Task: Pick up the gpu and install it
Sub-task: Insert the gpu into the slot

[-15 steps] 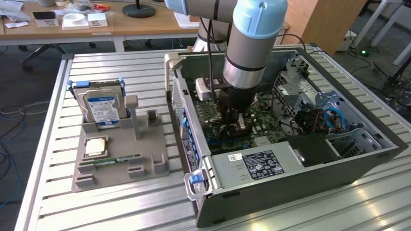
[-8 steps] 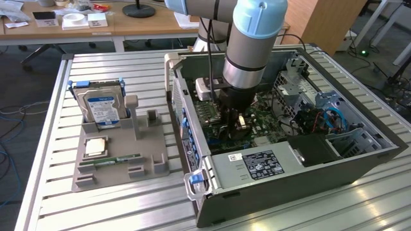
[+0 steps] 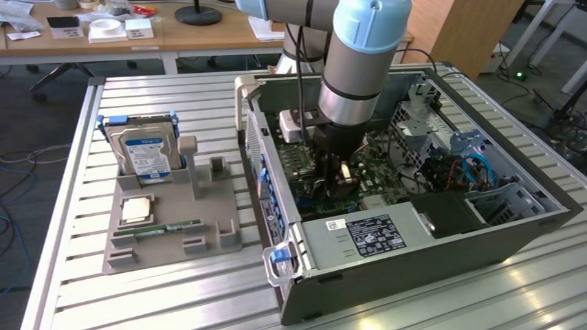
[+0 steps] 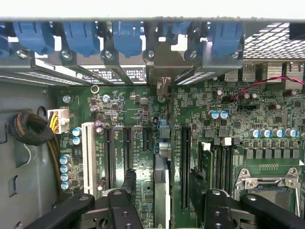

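Wrist view: black fingers (image 4: 125,191) spread wide, clear of the gpu (image 4: 161,191) – thin card edge-on between them, standing in a motherboard (image 4: 138,138) slot. Exterior view: arm reaches down into open PC case (image 3: 403,258) on slatted metal surface (image 3: 165,289); grey parts holder (image 3: 174,234) w/ hard drive (image 3: 147,155) on that view's left. Beyond – wooden desks (image 3: 183,38), cables on floor.

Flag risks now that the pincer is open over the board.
1. The thin dark gpu card stands edge-on between the open pincer fingers; it may not be fully seated in its slot.
2. Black pincer fingers sit low beside the green motherboard slots; a skewed retreat could nudge the card.
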